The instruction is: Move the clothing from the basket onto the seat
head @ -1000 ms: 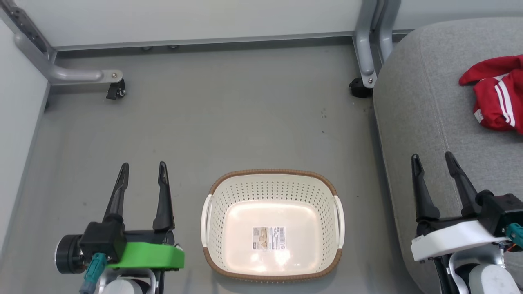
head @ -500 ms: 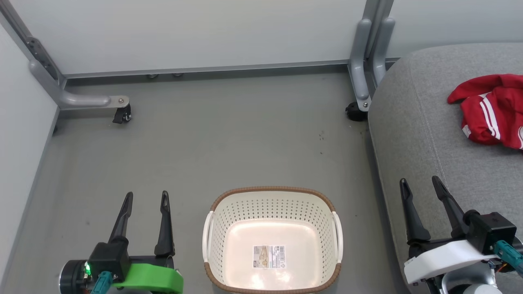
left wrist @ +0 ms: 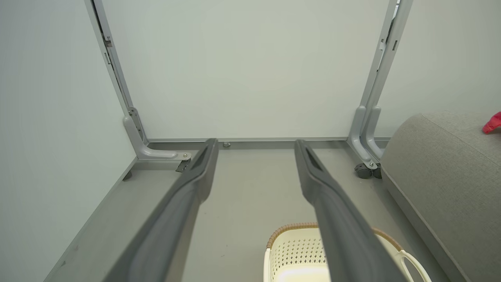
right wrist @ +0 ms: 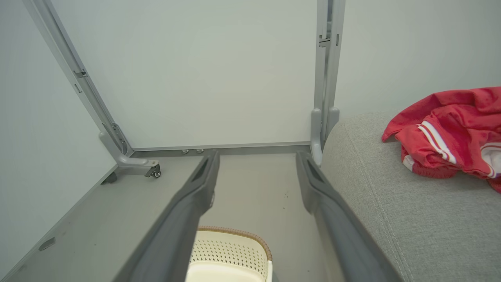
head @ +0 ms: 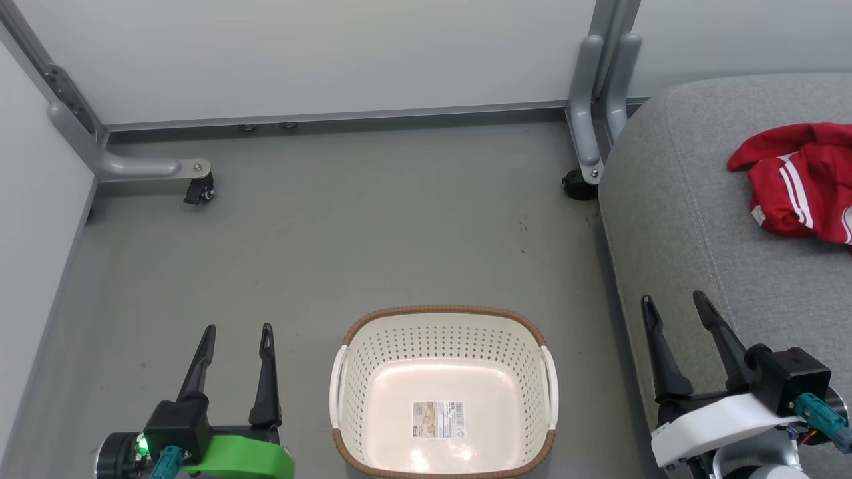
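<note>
the basket (head: 442,310) is empty; the clothing (head: 792,186) lies on the seat (head: 699,233) right of it, so nothing seems left. left gripper (head: 239,327) and right gripper (head: 671,297) flank it, spread, empty.

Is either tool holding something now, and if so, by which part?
Nothing is held. The left tool and the right tool are open and empty; the clothing lies on the seat.

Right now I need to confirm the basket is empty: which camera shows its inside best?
The head view: it looks down into the basket, showing its whole bare bottom and sticker label. The left wrist view catches its far rim and some perforated wall; the right wrist view, a far corner.
</note>
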Robot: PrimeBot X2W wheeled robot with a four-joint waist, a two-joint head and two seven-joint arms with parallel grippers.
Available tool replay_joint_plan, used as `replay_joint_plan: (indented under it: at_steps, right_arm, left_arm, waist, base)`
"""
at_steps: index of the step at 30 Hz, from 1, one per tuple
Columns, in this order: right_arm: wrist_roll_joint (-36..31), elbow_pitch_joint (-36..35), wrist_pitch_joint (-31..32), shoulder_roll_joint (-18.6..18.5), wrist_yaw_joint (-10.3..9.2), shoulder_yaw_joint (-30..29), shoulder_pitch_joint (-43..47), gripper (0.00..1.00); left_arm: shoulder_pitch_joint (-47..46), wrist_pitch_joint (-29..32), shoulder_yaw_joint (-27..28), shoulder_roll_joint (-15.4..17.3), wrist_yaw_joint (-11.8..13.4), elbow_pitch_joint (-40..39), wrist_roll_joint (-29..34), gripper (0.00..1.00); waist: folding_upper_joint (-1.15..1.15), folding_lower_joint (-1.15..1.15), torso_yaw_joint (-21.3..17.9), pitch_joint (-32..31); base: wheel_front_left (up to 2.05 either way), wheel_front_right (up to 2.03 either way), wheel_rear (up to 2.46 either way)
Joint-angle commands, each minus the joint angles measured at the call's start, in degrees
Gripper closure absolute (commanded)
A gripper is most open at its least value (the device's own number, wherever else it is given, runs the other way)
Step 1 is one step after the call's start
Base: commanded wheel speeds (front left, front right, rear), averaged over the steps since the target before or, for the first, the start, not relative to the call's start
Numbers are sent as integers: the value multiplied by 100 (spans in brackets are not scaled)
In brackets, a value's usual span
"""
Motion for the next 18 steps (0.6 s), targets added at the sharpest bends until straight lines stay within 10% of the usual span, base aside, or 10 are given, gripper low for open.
replay_joint_plan:
  at_steps: [1, 10, 11, 18]
  right_arm:
    - [-11, -10, -4, -13, 0, -2, 63, 0]
    - [-48, -28, 11, -13, 0, -35, 63, 0]
    - [-19, -5, 9, 0, 0, -23, 4, 100]
    - [482, 184, 21, -3, 0, 5, -8, 100]
  left_arm:
    - [-56, -2, 39, -25, -21, 30, 63, 0]
    - [-86, -1, 86, -67, -64, 92, 113, 0]
    - [-12, 1, 84, -56, -56, 93, 53, 100]
    - [-12, 104, 126, -73, -95, 237, -435, 100]
  waist:
    - [0, 0, -1, 3]
    - [0, 0, 4, -1]
    - [0, 0, 4, -1]
    - [0, 0, -3, -11]
  base:
    - [0, 0, 0]
    - [0, 0, 0]
    - [0, 0, 0]
    - [0, 0, 0]
